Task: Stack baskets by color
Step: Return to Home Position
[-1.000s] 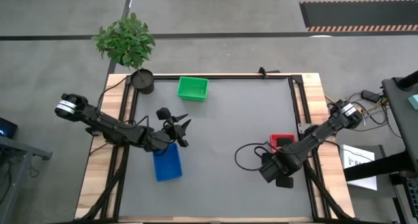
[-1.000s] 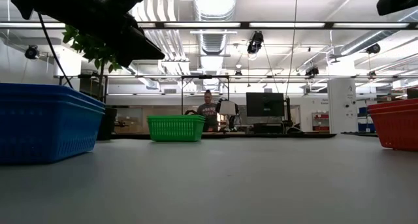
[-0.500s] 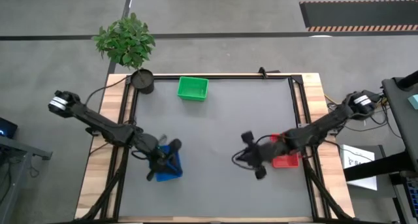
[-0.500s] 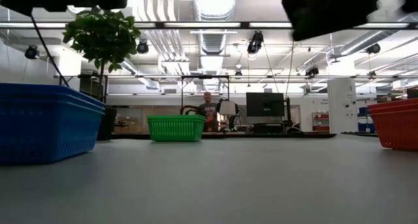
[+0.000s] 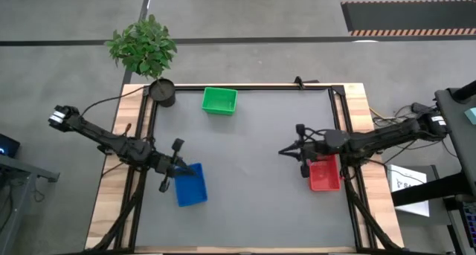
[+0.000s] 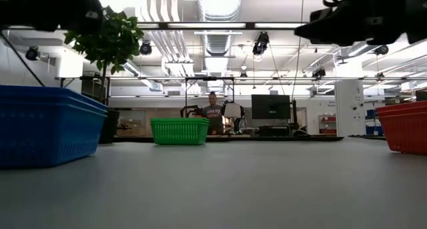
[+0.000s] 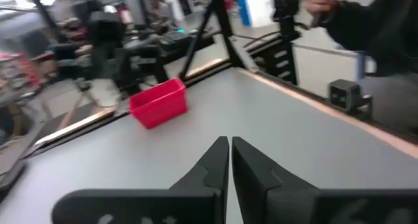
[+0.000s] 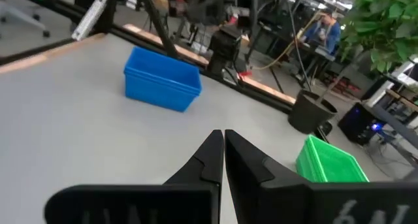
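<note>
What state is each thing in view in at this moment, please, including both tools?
Green baskets: upright, open side up, not gripped.
Blue baskets: upright, layered rims in the low view, not gripped.
Red baskets: upright, layered rims in the low view, not gripped.
Plant pot: upright at the table corner.
Left tool: shut, empty, above the table.
Right tool: shut, empty, above the table.

Green basket [image 5: 219, 100]: upright, far edge, left of middle.
Blue baskets [image 5: 190, 185]: upright, rims nested, left side, nearer the front.
Red baskets [image 5: 323, 173]: upright, rims nested, right side.
</note>
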Tool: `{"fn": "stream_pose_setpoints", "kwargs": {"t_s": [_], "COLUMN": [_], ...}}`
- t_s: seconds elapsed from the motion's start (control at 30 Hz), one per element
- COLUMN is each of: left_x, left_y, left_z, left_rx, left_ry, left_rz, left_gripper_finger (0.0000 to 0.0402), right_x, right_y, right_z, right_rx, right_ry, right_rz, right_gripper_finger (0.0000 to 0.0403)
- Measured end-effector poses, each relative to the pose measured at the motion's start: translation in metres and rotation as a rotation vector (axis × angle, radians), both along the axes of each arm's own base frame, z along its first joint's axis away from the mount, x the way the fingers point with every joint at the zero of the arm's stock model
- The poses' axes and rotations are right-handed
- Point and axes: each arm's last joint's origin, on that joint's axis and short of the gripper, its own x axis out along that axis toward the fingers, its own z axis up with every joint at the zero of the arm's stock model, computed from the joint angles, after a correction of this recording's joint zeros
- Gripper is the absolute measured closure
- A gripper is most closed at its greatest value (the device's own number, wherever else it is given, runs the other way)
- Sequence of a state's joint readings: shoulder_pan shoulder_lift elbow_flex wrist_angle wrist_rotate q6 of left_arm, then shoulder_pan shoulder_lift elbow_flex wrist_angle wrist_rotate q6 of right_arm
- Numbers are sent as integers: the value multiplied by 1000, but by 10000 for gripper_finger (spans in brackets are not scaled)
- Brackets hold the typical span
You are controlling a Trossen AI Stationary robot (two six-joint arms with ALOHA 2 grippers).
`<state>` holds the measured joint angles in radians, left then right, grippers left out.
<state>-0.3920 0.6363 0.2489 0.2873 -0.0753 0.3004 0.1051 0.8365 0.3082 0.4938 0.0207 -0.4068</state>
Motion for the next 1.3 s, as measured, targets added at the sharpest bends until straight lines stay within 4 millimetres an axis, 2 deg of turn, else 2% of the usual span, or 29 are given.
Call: {"fn": "stream_pose_setpoints", "kwargs": {"t_s": [0.27,0.43,0.77,1.07,1.3], "left_x": [-25,-37,-48,-50,-49], "left_y": [15,21,27,28,28], "left_z": [-28,-38,-35,-40,-41], "left_rx": [-29,-64,-93,-76,-69], "left_ry": [-72,-148,-206,-173,-161], "left_rz": [124,174,202,243,244], "left_gripper_finger": [400,400,400,400,400], "right_x": [-32,-46,-65,-81,-92], "right_y": [-5,-9,-12,-14,-15], "right_z": [-10,-16,-16,-11,-14], "right_rx": [22,-1,9,8,12], "right_ry": [-76,-71,-85,-138,-158], "right_rz": [-20,-109,-147,-156,-155], "right_gripper_finger": [394,394,394,394,394]}}
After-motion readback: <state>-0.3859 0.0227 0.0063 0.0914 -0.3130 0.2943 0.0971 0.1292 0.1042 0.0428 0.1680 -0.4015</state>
